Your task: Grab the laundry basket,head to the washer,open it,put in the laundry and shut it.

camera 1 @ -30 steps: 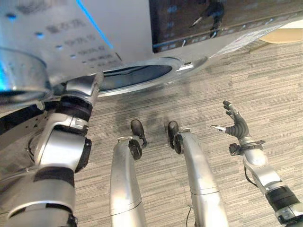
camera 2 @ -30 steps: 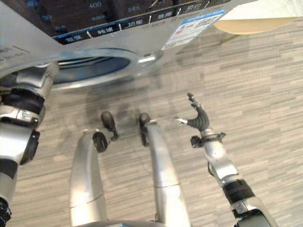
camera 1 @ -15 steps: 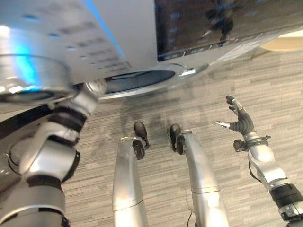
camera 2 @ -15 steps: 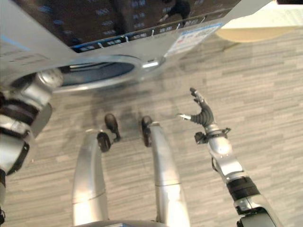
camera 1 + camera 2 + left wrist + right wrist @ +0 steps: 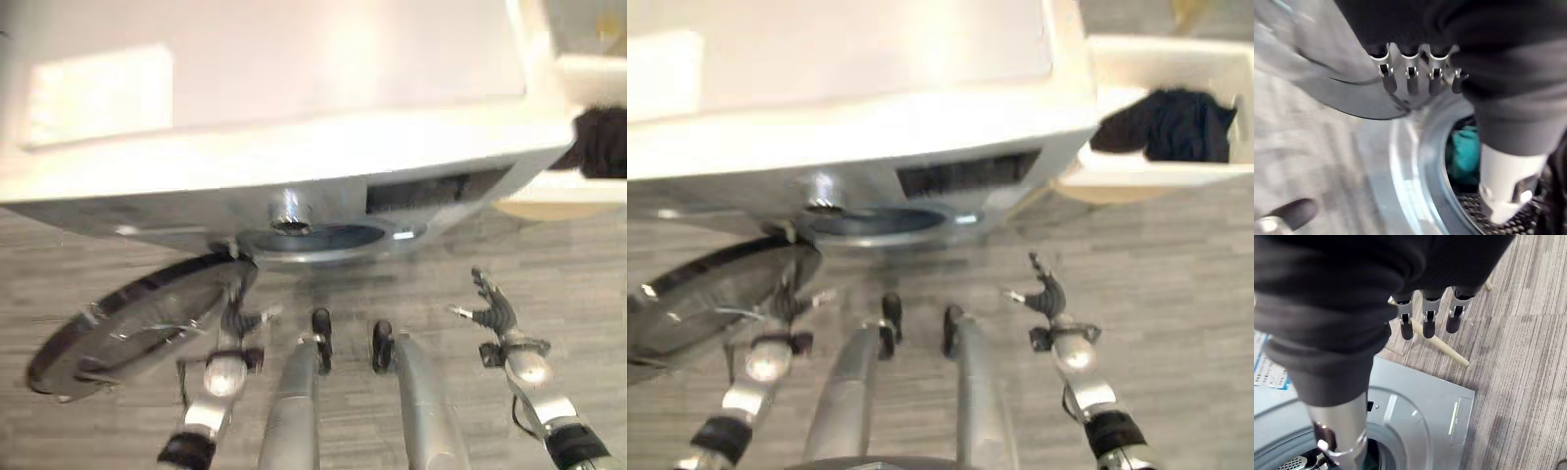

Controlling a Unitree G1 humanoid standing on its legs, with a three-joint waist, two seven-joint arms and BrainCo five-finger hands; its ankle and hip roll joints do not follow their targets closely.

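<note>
My left hand [image 5: 238, 323] is down by the rim of the round glass-and-chrome washer door [image 5: 137, 323], which hangs swung wide open to my left; in the wrist view the fingers [image 5: 1409, 81] run out nearly straight in a row just over the dark door edge, relaxed, clasping nothing that I can see, though I can't tell whether the tips actually touch the door. My right hand [image 5: 1046, 294] is up in free air over the grey wood-grain floor [image 5: 1176, 294], fingers spread loose and empty, well clear of everything. Compared with a second ago my head has tipped up: the whole picture has shifted, so I now see the white top of the silver front-loading washing machine [image 5: 872, 127] where its dark panel filled the view before, and the left arm that loomed big in the lower left now sits small and low beside the door. The white laundry basket [image 5: 1161, 166] stands beside the washer on my right, raised off the floor and cut off at the frame edge, with a heap of dark clothing [image 5: 1171, 122] in it. Inside the open drum I catch a teal piece of cloth [image 5: 1465, 154], partly hidden behind my thumb. The blur around the door hinge makes it hard to read.
</note>
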